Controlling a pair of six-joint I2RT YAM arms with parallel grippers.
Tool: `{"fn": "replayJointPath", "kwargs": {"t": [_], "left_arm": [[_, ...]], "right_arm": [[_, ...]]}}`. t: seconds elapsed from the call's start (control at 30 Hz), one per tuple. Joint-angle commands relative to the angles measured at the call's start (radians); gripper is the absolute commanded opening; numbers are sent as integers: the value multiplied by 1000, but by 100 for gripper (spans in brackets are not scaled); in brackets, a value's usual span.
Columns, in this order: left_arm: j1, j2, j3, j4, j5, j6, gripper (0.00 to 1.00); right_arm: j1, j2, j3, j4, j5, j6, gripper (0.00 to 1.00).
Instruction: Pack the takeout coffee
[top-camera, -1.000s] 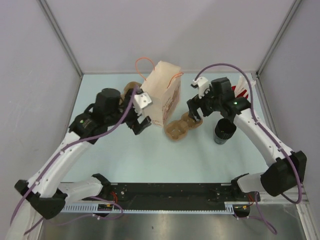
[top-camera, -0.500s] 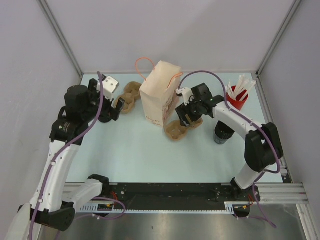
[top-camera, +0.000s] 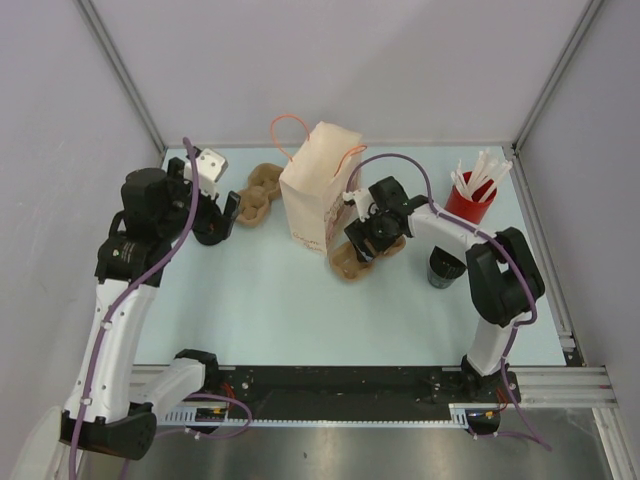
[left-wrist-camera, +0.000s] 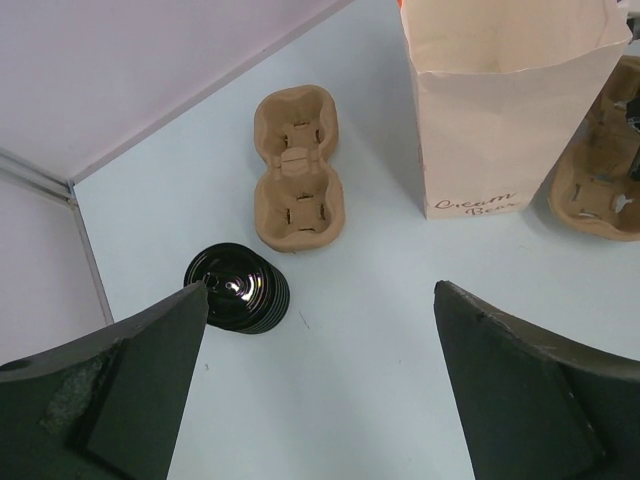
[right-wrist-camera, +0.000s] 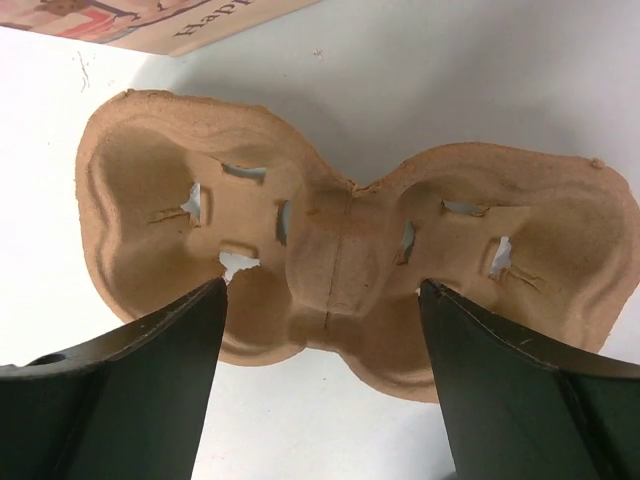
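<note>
- Right pincer (right-wrist-camera: 322, 285): jaws apart, one finger on each side of the narrow middle of the near cup carrier (right-wrist-camera: 340, 250); nothing gripped yet
- Judgement: the waist is the slimmest and stiffest part of the pulp tray, so the pincer is lined up there for a firm pinch
- This carrier lies flat on the surface (top-camera: 280, 310), just beside the foot of the paper bag (top-camera: 320, 190), handy for loading into it
- Left pincer (left-wrist-camera: 320, 288): jaws fully spread, empty, hanging above the surface with a downward view
- A stack of black lids stands on the surface at the far left, just right of the left finger's tip in the wrist view and in the gap between the fingers
- Judgement: the wide spread suits the stack's round body; the pincer must shift towards the stack before closing
- A second carrier (left-wrist-camera: 297, 168) lies near the stack, between it and the bag
- The bag stands upright with its mouth open, ready to receive
- The black cup (top-camera: 447, 268) and the red cup of sticks (top-camera: 470, 200) sit on the right, apart from the work
- Risk: a squeeze too high may dislodge the top lid
</note>
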Motion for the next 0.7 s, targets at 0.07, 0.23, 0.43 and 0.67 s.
{"fn": "replayJointPath", "kwargs": {"t": [0.07,0.23,0.43,0.67], "left_arm": [[14,-23,-7,22,35,-48,99],[15,-25,-11,23,41,-56,99],[22,-34,-25,28,49,-62,99],[28,-45,-36,32,53,-63,100]], "right_arm": [[8,23,21,54,20,-12,78],[18,32,12,76,40,-13,73],[21,32,-2,103,66,-9,64],[31,42,-8,103,81,-15,64]]}}
